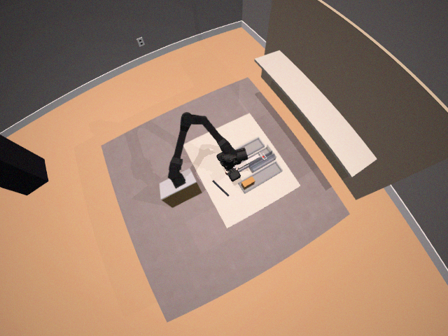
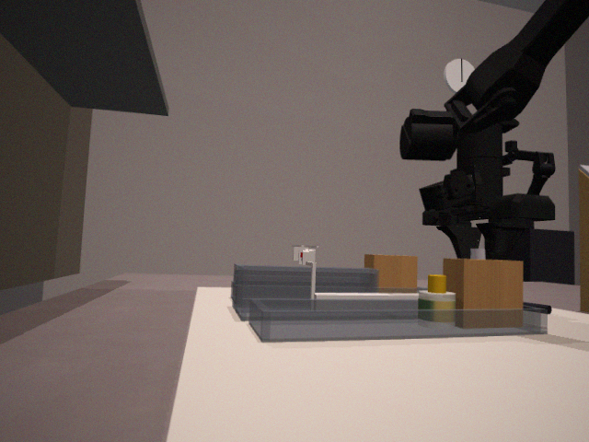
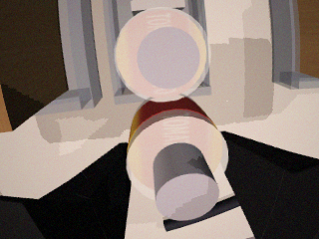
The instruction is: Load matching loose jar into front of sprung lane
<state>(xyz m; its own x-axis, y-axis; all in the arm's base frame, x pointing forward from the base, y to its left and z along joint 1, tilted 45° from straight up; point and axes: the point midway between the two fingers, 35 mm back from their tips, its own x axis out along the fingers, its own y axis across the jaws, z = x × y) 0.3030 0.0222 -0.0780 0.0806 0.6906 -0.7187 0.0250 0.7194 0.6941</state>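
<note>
Held jar [image 2: 478, 251] mostly behind box [image 2: 482, 290]

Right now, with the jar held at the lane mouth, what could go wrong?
The hand grips the red-banded jar right in front of the jar in the lane. Pushing off-centre could tip either jar or catch a lane wall. Releasing before the new jar clears the front stop might let the pusher shove both out.

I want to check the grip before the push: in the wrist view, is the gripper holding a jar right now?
Yes, the gripper is shut on the grey-capped jar, which sits just in front of the lane's jar.
</note>
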